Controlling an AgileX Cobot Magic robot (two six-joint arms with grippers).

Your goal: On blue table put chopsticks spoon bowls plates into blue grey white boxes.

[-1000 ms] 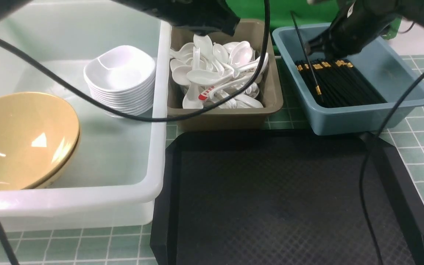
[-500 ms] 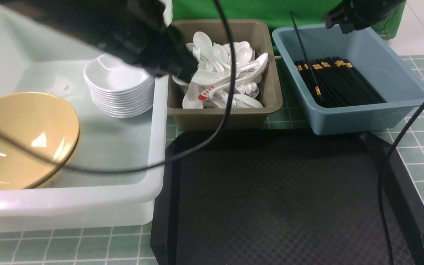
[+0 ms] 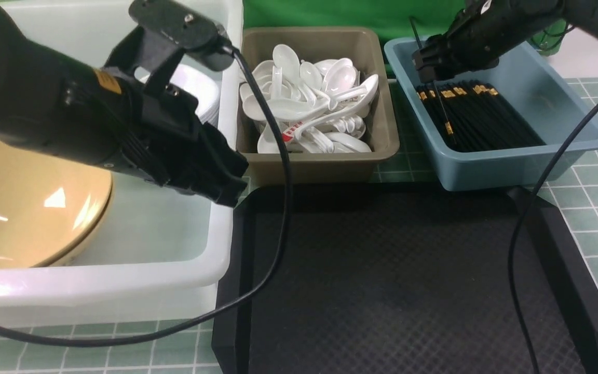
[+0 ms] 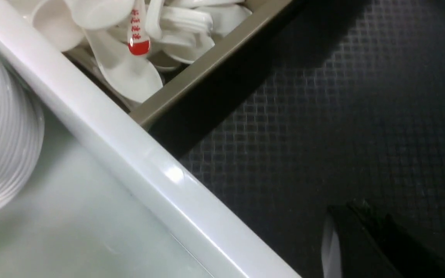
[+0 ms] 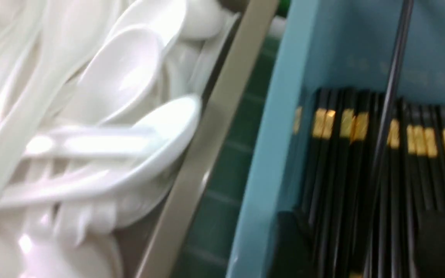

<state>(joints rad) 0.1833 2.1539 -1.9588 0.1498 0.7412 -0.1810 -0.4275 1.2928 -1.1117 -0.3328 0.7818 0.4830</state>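
Left gripper (image 3: 225,184), closed, hangs at the rim of the white box (image 3: 122,288), just left of the grey box (image 3: 325,166). Spoons (image 3: 299,106) fill the grey box; one bears red writing, unreadable. Right of the grey box, the right gripper (image 3: 426,67) stands open over chopsticks (image 3: 491,119) in the blue box (image 3: 512,169). The tray (image 3: 392,280) before the grey box is open room.

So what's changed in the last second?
The left gripper swung down and is now shut by the tub rim. The right gripper rose from the blue bin, then dropped back over the chopsticks, jaws apart. The bowl, plates, spoons, chopsticks and tray stayed put.
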